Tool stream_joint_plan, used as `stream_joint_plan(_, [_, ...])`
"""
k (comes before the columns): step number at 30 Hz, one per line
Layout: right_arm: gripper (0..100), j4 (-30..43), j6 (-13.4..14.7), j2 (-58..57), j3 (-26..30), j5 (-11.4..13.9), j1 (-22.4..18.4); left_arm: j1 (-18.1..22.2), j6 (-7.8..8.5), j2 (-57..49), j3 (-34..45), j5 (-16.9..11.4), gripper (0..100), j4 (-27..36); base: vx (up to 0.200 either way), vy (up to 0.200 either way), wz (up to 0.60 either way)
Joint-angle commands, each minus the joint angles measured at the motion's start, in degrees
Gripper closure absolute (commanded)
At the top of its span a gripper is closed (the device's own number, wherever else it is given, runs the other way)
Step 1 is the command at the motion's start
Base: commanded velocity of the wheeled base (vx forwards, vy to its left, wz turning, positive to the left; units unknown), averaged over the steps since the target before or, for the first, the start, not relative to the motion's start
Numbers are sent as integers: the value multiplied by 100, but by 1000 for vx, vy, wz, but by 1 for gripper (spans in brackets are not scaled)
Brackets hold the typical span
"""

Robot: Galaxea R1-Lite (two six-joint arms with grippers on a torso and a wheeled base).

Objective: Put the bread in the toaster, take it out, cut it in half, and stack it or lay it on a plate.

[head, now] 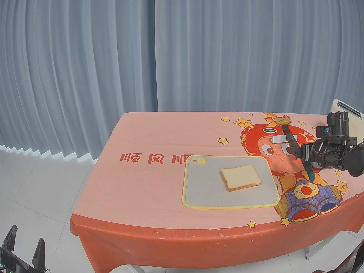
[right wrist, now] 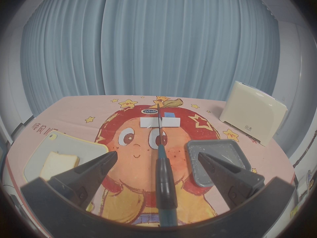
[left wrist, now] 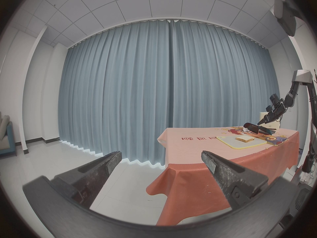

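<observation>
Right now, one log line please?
bread uncut on cutting board | right claw open above knife | left claw open

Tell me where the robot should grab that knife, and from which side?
By the dark handle, coming down from above. The knife stands on its edge in a white holder, blade pointing away, and the open right pincer hangs over it, a finger to each side.

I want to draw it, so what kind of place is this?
Probably a robot test room set up like a kitchen: a toaster, bread on a cutting board, and one table before big curtains.
</observation>
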Motion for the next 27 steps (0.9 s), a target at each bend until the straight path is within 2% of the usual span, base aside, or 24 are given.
stream_joint_plan(1, [0,-67,-1,140,60,-49,60,0,-4,-31,101,2,0,-2,0,0,0])
stream_joint_plan(8, [0,-207,-18,316,16,-67,33,0,-4,-31,101,2,0,-2,0,0,0])
stream_joint_plan(18, [0,-418,-405,518,122,-58,-125,0,-4,-31,101,2,0,-2,0,0,0])
stream_joint_plan(22, [0,-427,-554,545,174,30,-230,0,-4,-40,101,2,0,-2,0,0,0])
stream_joint_plan(27, [0,-576,-589,562,289,135,-230,0,-4,-40,101,2,0,-2,0,0,0])
